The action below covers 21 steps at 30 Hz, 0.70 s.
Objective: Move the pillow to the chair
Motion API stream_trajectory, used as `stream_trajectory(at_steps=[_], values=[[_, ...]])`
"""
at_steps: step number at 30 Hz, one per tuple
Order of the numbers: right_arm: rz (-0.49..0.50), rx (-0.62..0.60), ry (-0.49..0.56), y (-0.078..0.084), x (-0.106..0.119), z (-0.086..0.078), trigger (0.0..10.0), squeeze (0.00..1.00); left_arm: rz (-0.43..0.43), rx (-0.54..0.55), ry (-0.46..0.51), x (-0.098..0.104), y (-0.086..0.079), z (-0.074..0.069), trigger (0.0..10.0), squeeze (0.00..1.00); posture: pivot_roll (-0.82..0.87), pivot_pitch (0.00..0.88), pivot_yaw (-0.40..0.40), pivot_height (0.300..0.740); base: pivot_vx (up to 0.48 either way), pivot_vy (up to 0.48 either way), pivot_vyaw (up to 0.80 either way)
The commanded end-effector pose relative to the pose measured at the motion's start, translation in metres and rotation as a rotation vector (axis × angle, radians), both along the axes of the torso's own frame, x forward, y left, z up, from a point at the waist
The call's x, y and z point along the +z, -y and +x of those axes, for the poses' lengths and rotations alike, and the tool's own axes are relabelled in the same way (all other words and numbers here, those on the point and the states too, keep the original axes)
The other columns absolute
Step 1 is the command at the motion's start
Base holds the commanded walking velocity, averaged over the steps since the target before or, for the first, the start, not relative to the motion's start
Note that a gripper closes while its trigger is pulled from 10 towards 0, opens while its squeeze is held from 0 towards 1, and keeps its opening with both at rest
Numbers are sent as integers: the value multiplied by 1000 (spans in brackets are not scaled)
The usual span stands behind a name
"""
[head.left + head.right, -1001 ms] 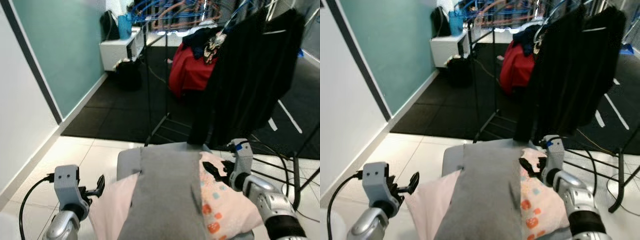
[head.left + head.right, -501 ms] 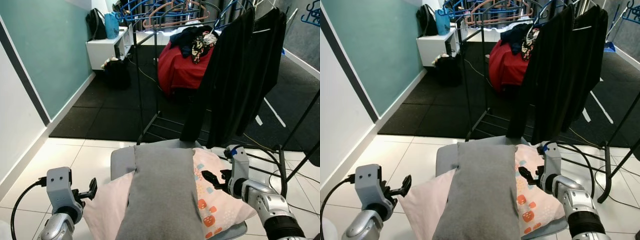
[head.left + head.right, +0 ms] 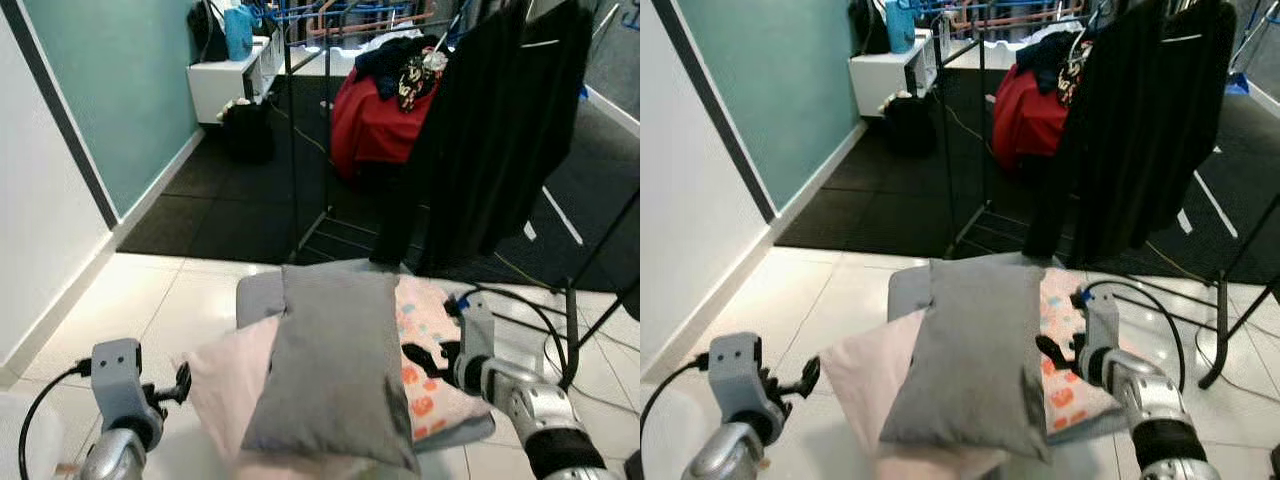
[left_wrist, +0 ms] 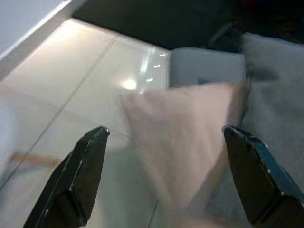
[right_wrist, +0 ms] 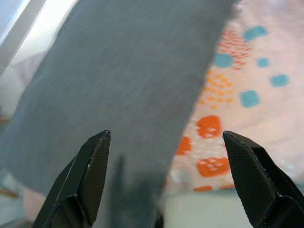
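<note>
- Right, the grey pillow (image 3: 335,365) lies on top of the stack on the grey chair seat (image 3: 258,296) straight ahead of me, running lengthwise away from me and tilted a little.
- Beneath it there's a pale pink pillow (image 3: 225,375) poking out on my left side, and a white pillow with orange and blue spots (image 3: 430,330) poking out on my right.
- My right gripper (image 3: 418,358) hovers just beside the spotted pillow's edge, close against the grey pillow's right flank, fingers spread wide with nothing in them; the right wrist view looks between the two black fingers (image 5: 90,175) onto grey fabric and the spotted cover.
- My left gripper (image 3: 178,385) sits low on my left, near the pink pillow's corner, also spread wide and empty; its fingers (image 4: 80,171) frame the pink pillow and white floor tiles (image 3: 130,300).
- Beyond the chair stands a black clothes rack (image 3: 300,140) with dark garments (image 3: 500,130) hanging, a red heap of clothing (image 3: 375,120) behind it on black flooring.
- A teal wall (image 3: 110,90) runs along my left, with a white shelf unit (image 3: 225,85) at the far end.
</note>
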State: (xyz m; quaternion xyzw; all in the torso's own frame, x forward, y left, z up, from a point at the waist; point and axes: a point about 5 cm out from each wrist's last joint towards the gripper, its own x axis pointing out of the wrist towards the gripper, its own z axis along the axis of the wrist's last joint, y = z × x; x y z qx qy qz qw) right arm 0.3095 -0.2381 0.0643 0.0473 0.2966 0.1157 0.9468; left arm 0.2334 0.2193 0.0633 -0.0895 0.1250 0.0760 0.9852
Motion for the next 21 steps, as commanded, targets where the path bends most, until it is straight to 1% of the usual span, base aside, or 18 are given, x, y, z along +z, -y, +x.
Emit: stream_trajectory(at_steps=[1, 3, 6, 9, 15, 16, 21], values=[[6, 1, -1, -3, 0, 1, 10000, 0, 23, -13, -16, -3, -2, -5, 10000, 0, -194, 73, -2, 740, 0, 0, 0], [6, 0, -1, -3, 0, 1, 10000, 0, 30, -21, -25, -3, -1, -6, 10000, 0, -194, 74, -2, 740, 0, 0, 0], [6, -2, -1, -3, 1, 2, 10000, 0, 49, -33, -43, -4, 0, -6, 10000, 0, -193, 72, -3, 740, 0, -480, 0], [5, -3, -1, -3, 1, 3, 10000, 0, 40, -26, -49, -5, 1, -6, 10000, 0, -192, 72, -3, 740, 0, -480, 0], [-3, -9, -4, -4, 0, 3, 10000, 0, 24, -13, -52, -7, 0, -5, 10000, 0, -191, 72, -1, 740, 0, 0, 0], [2, -16, 3, -5, 1, 5, 10000, 0, 28, -13, -58, -8, -1, -4, 10000, 0, -174, 70, 14, 740, 0, 0, 0], [23, -29, 14, -7, 1, 6, 10000, 0, 36, -19, -58, -7, -2, -2, 10000, 0, -164, 73, 16, 740, 0, 0, 0]])
